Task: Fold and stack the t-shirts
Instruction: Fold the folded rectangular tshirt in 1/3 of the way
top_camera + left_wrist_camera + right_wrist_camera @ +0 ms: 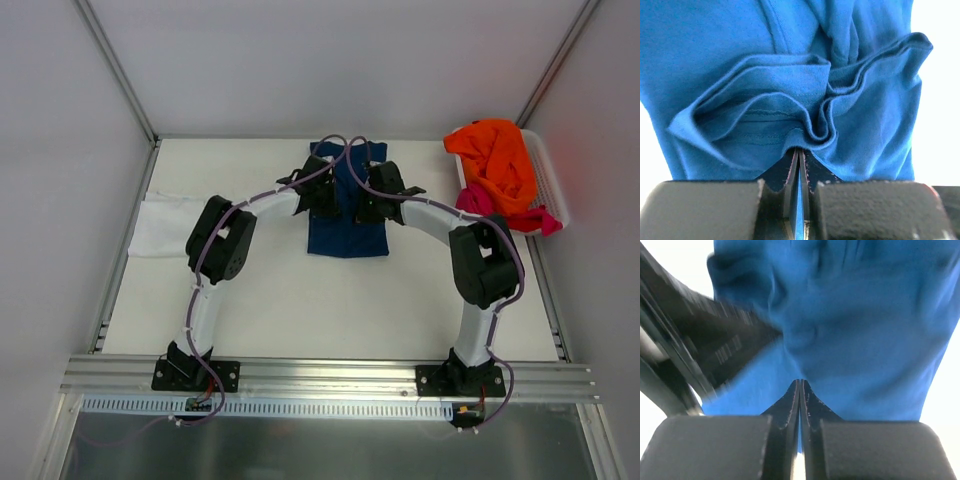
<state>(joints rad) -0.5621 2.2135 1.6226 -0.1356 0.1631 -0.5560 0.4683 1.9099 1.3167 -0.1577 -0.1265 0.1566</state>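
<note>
navy shirt (346, 238) bunched in loose folds, on tabletop (300, 300) left of basket (553, 190). left arm (222, 240), right arm (485, 260) bent inward over it; left pincer (799, 160) pinches its cloth, right pincer (800, 390) is shut on nothing just over it.

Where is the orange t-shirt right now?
In the top view, the orange t-shirt is heaped in the white basket at the far right corner of the table, on top of the pink t-shirt.
</note>
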